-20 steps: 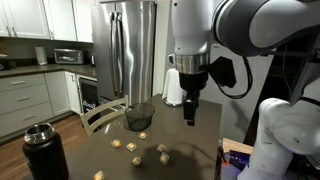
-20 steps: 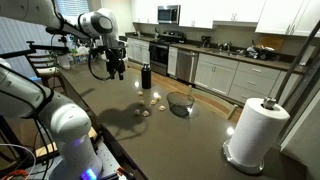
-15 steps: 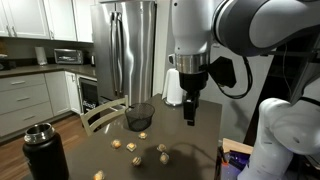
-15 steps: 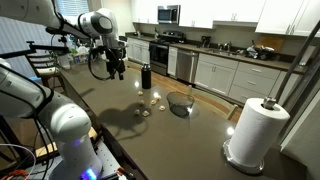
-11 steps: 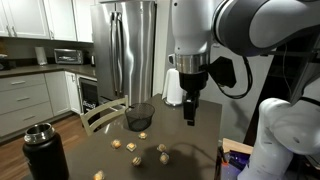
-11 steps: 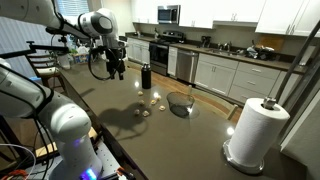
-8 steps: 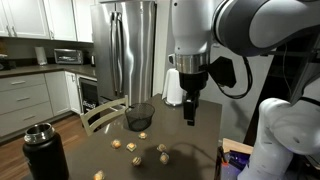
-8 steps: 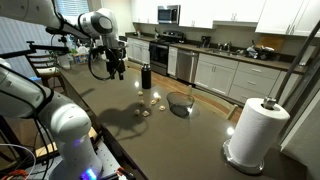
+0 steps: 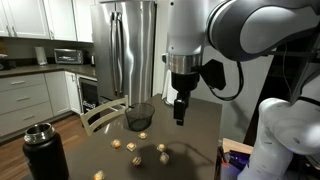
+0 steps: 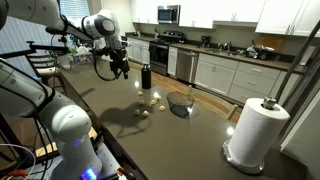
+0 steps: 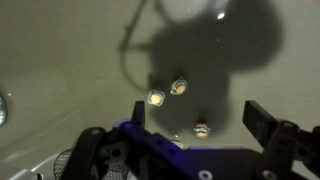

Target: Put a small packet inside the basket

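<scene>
Several small tan packets lie on the dark table, among them one (image 9: 143, 134) close to the basket and others (image 9: 130, 148) nearer the front. In an exterior view they show as pale dots (image 10: 145, 112). The wire mesh basket (image 9: 139, 116) (image 10: 180, 102) stands behind them. My gripper (image 9: 180, 110) (image 10: 122, 68) hangs high above the table, open and empty. In the wrist view its two fingers (image 11: 200, 118) are spread, and three packets lie far below, one (image 11: 202, 129) between the fingers and two (image 11: 156, 97) further off.
A black flask with a silver band (image 9: 45, 150) (image 10: 146, 76) stands on the table. A paper towel roll (image 10: 250, 130) stands at one end. A chair back (image 9: 103, 113) rises behind the table edge near the basket.
The arm has shifted sideways a little, toward the basket side above the packets. The gripper stays open and empty. The packets and basket have not moved.
</scene>
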`<state>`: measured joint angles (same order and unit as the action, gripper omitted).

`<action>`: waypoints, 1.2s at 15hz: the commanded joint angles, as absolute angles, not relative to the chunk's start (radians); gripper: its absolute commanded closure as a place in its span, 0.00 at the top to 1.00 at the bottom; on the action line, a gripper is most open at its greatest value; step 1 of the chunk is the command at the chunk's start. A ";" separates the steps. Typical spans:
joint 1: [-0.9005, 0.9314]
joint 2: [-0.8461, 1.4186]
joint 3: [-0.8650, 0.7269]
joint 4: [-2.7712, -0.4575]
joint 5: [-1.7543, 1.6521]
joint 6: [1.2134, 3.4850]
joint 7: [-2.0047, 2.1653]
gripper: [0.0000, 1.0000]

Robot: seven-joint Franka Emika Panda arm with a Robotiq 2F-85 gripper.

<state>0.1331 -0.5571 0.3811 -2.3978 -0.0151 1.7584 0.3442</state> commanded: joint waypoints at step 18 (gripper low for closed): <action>0.150 -0.282 0.117 -2.564 0.166 2.300 0.120 1.00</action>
<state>0.1392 -0.3279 0.1494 -2.5428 0.0851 2.2434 0.1858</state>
